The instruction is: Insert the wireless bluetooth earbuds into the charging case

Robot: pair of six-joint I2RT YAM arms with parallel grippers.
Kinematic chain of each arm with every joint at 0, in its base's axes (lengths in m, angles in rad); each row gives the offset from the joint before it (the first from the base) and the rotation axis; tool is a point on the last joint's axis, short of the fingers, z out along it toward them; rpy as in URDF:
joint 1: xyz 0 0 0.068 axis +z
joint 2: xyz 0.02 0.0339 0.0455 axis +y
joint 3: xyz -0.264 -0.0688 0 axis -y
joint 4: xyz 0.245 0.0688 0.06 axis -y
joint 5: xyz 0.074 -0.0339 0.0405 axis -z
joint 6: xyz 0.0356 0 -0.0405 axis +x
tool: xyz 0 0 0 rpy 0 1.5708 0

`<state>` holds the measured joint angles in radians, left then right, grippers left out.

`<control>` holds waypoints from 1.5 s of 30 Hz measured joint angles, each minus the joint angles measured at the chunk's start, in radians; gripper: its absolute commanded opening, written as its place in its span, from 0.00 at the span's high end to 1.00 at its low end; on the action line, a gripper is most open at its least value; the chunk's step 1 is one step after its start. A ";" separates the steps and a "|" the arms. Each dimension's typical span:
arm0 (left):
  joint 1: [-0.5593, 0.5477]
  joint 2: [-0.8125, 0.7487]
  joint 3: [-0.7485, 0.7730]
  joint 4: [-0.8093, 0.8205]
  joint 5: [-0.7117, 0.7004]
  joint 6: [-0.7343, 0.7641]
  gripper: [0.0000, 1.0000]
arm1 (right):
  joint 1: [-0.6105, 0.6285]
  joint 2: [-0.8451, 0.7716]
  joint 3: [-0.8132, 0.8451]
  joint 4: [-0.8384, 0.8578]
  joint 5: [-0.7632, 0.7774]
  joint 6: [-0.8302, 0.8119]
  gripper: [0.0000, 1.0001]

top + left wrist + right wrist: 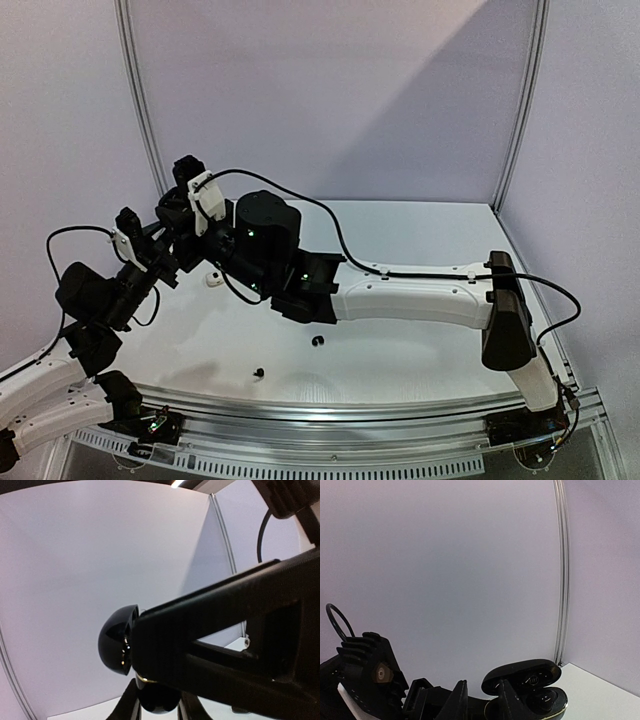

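Glossy black oval charging case (522, 677), lid hinged open and raised clear of the surface (420, 355), with no earbud inside; the middle earbud (319, 341) and near earbud (259, 373), both black, lie apart, and a small white object (212, 279) lies farther back.

You're looking at a white table (420, 350) boxed in by plain, pale lilac-grey panels: a back wall (330, 90) and a side wall on each flank, left (60, 120) and right (590, 150). Slim metal uprights mark the corners, one at the left (140, 100) and one at the right (520, 110). A soft diagonal shadow darkens the back wall's lower right. Along your near edge runs a curved aluminium rail (350, 410). In the left wrist view, a bright light strip (176, 483) shows overhead.
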<state>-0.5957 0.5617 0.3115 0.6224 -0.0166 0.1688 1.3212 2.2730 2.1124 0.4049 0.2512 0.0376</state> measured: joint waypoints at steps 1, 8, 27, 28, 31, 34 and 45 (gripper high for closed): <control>0.000 0.000 0.000 0.000 0.000 0.000 1.00 | 0.000 0.000 0.000 0.000 0.000 -0.002 0.77; 0.000 -0.002 0.022 -0.053 -0.024 -0.032 1.00 | -0.001 -0.026 -0.010 -0.031 -0.039 -0.062 0.76; 0.098 -0.040 0.053 -0.285 -0.049 -0.223 1.00 | -0.003 -0.514 -0.289 -0.575 0.150 0.349 0.67; 0.109 -0.045 0.053 -0.288 -0.049 -0.226 1.00 | -0.004 -0.509 -0.298 -0.644 0.143 0.401 0.67; 0.131 -0.048 0.052 -0.292 -0.048 -0.233 1.00 | -0.005 -0.417 -0.280 -0.865 0.043 0.540 0.64; 0.138 -0.059 0.050 -0.292 -0.046 -0.234 1.00 | 0.008 -0.243 -0.183 -1.058 -0.024 0.615 0.53; 0.147 -0.079 -0.027 -0.263 -0.019 -0.242 1.00 | 0.035 -0.016 -0.105 -1.414 -0.154 0.896 0.50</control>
<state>-0.4484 0.4828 0.2840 0.3592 -0.0360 -0.0734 1.3560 2.2566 2.0071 -1.0088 0.0967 0.9333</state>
